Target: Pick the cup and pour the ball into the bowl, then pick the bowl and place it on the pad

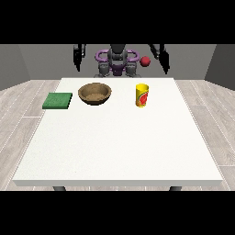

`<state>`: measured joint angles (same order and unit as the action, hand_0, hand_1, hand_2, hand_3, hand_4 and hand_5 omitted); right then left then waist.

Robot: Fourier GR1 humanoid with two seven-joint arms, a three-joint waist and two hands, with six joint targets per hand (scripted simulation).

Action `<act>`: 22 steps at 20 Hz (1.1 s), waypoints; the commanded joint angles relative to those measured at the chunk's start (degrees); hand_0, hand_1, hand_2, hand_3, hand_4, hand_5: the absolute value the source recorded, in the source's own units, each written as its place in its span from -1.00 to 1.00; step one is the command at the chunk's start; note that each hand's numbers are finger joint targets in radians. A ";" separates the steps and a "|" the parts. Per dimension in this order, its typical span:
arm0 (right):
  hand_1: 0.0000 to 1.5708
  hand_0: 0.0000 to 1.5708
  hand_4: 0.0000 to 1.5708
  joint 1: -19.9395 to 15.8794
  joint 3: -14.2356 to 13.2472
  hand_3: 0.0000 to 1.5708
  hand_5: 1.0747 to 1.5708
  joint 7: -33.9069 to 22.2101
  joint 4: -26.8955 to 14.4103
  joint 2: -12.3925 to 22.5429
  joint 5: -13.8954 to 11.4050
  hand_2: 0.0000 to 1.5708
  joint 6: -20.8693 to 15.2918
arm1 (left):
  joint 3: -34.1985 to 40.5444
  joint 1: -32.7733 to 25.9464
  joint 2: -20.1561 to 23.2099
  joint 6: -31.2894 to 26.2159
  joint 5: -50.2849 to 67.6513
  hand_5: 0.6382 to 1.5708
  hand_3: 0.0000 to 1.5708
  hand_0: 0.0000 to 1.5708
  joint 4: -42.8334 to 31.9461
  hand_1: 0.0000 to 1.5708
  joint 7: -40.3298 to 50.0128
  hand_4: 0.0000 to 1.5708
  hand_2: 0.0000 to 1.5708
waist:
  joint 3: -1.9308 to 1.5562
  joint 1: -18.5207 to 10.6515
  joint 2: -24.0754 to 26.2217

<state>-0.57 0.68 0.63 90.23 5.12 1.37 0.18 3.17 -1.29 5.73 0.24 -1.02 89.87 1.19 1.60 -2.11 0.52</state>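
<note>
Looking across the flat white worktop [119, 147] at 3 items set in a row.

I see a round brown bowl [95, 93] with a grainy, wood-like surface between a flat, square green pad [58, 101] and a yellow cylindrical cup [142, 95] with a red mark. A smooth red ball [145, 61] shows beyond the worktop's far edge, near the robot hand at the view's right [164, 62]. Both that one and the robot hand at the view's left [79, 57] hang raised, holding nothing; I cannot tell their finger spread.
</note>
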 commanded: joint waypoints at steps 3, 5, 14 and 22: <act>-1.00 -1.00 0.35 -0.50 -0.70 -0.61 1.00 -3.71 4.33 2.32 -0.13 -1.00 0.09 | 0.21 0.69 1.93 -0.84 0.46 0.92 -1.00 -1.00 4.65 -1.00 3.28 -1.00 -1.00 | -1.12 0.28 11.62; -1.00 -1.00 0.35 -0.44 -1.02 -0.61 1.00 -5.50 5.31 3.11 -0.12 -1.00 0.08 | 0.02 1.50 2.51 -1.36 0.72 0.92 -1.00 -1.00 6.11 -1.00 4.61 -1.00 -1.00 | -1.22 1.17 14.68; -1.00 -1.00 -0.14 -4.89 20.51 -1.00 0.99 -25.59 13.36 -5.05 1.13 -1.00 -20.66 | 0.39 4.07 -4.53 -0.74 18.30 0.95 -1.00 -1.00 15.40 -1.00 23.80 -1.00 -1.00 | -1.50 -0.98 29.05; -1.00 -1.00 -0.75 -23.39 25.69 -1.00 1.00 -28.58 11.88 -5.11 -7.53 -1.00 -26.80 | 1.73 14.28 -1.48 -1.35 14.94 0.88 -1.00 -1.00 15.01 -1.00 15.67 -1.00 -1.00 | -1.53 3.89 10.67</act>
<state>-15.88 24.76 -26.87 102.73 0.17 -3.25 -25.20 1.67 6.09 1.84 -0.57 14.35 106.52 19.70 0.08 -0.99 19.44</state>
